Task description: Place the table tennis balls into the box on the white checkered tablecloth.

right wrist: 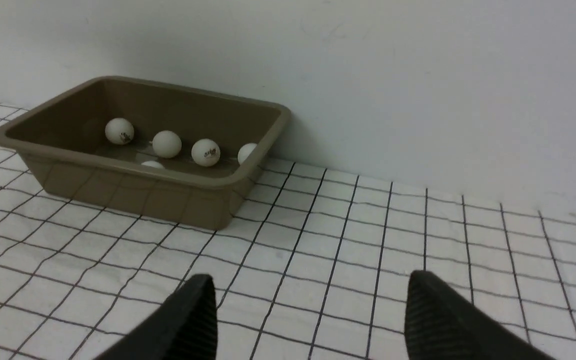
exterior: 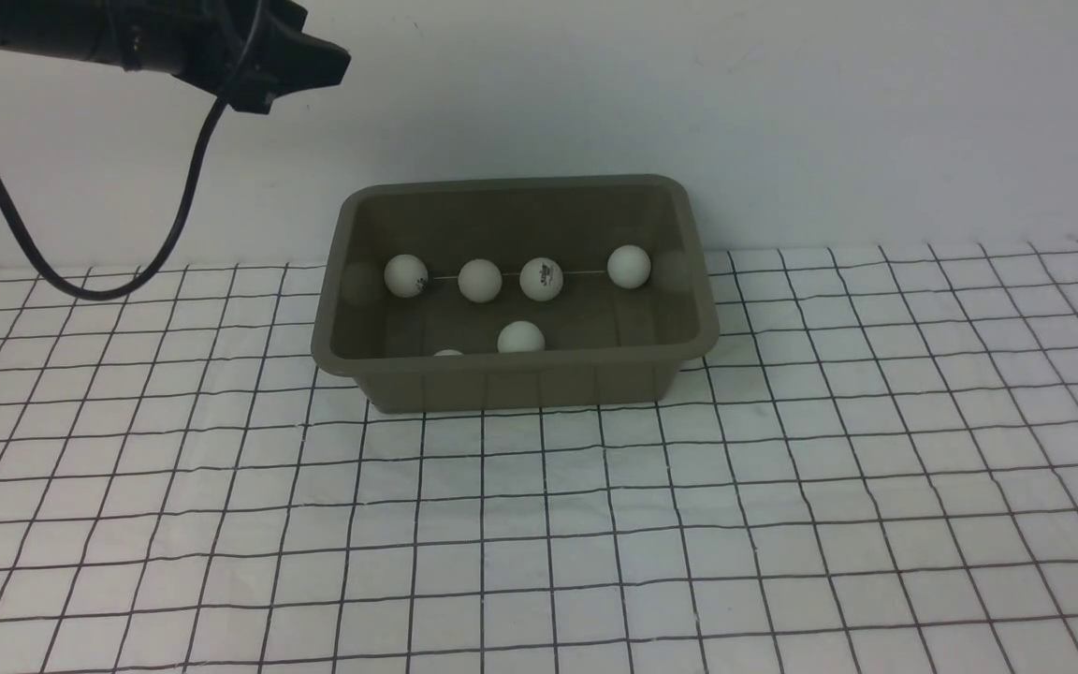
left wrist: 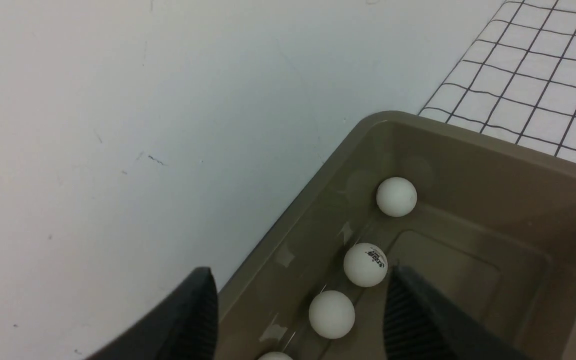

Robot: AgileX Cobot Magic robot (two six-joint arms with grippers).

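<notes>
All the balls I can see sit inside the box (exterior: pixel 516 300), none out on the tablecloth (exterior: pixel 539 524), so the job looks done or close to it. Four balls line the far wall: one left (exterior: pixel 405 275), one next to it (exterior: pixel 479 280), a logo ball (exterior: pixel 541 278), one right (exterior: pixel 629 266). A fifth (exterior: pixel 520 337) lies nearer the front, and a sixth (exterior: pixel 448 353) just peeks over the front rim, I think, mostly hidden. They rest in the floor's edge groove, likely rolled there. My left gripper (left wrist: pixel 300 310) hangs high over the box's far left corner, jaws spread, nothing between them, which fits a drop position above the rim. My right gripper (right wrist: pixel 310 315) is spread and empty too, low over bare cloth well to the right of the box. Box backs near the wall (exterior: pixel 782 112), so little room behind it; front and both sides are open cloth. The left arm's cable (exterior: pixel 80 271) droops at left, clear of the box. Rim flares outward, so I'd come in from above.
</notes>
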